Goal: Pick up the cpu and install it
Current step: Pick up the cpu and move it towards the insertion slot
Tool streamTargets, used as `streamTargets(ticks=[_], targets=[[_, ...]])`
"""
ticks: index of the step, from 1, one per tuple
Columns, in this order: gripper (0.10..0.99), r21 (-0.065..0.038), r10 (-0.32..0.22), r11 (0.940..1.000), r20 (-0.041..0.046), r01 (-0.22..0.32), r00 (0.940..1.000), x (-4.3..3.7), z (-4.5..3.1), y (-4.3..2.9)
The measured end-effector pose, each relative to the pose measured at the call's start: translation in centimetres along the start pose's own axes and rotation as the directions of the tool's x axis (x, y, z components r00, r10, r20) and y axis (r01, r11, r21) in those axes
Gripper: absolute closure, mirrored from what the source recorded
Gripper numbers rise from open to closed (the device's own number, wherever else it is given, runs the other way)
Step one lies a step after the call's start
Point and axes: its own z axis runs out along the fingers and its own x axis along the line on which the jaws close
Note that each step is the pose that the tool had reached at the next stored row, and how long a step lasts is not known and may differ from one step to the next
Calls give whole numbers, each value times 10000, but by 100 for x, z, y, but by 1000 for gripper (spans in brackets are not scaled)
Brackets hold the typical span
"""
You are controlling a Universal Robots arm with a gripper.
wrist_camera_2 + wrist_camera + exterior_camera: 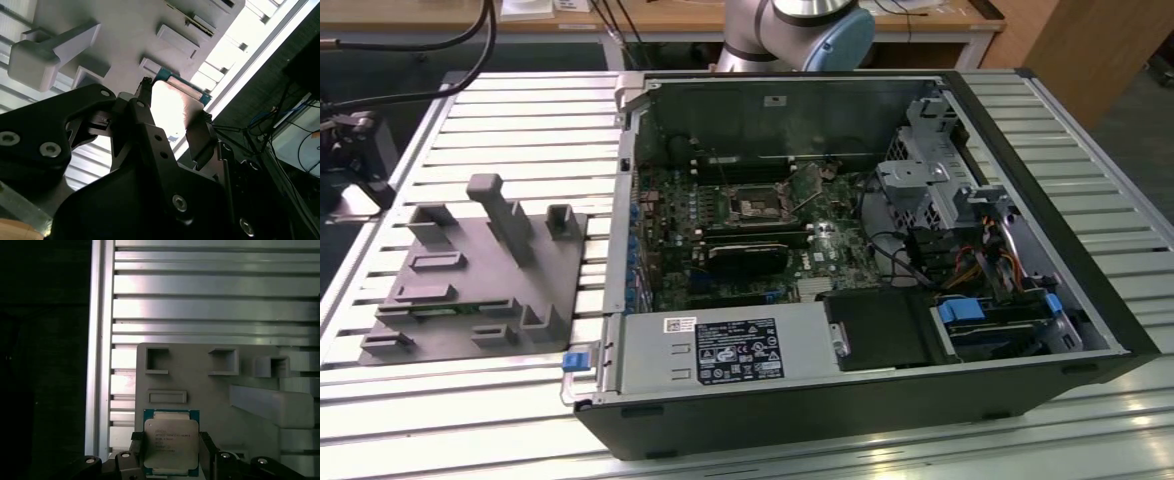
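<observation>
The cpu (170,442) is a small square chip with a silver-grey top and a green rim. It sits between the two black fingers of my gripper (171,445), which is shut on its opposite edges. In the second wrist view the cpu (172,107) glares bright between the fingers (145,97), held above the edge of the grey fixture plate (125,30). The same plate (210,390), with its empty pockets, lies behind the chip in the first wrist view. The dark motherboard socket (758,205) lies inside the open computer case (854,250), at the exterior view's right of the plate (467,270).
The slatted aluminium table (520,110) carries the plate and the case. A tall grey post (500,215) and low blocks rise from the plate. The arm's base (801,30) stands behind the case. The table's edge (97,340) and a dark floor lie beside the plate.
</observation>
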Motion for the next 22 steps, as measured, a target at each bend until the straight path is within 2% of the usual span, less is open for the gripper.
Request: streamTargets(ticks=[11, 22], targets=[[561, 0, 0, 10000, 0, 0, 10000, 0, -68, 5], [561, 0, 0, 10000, 0, 0, 10000, 1, -179, 13]])
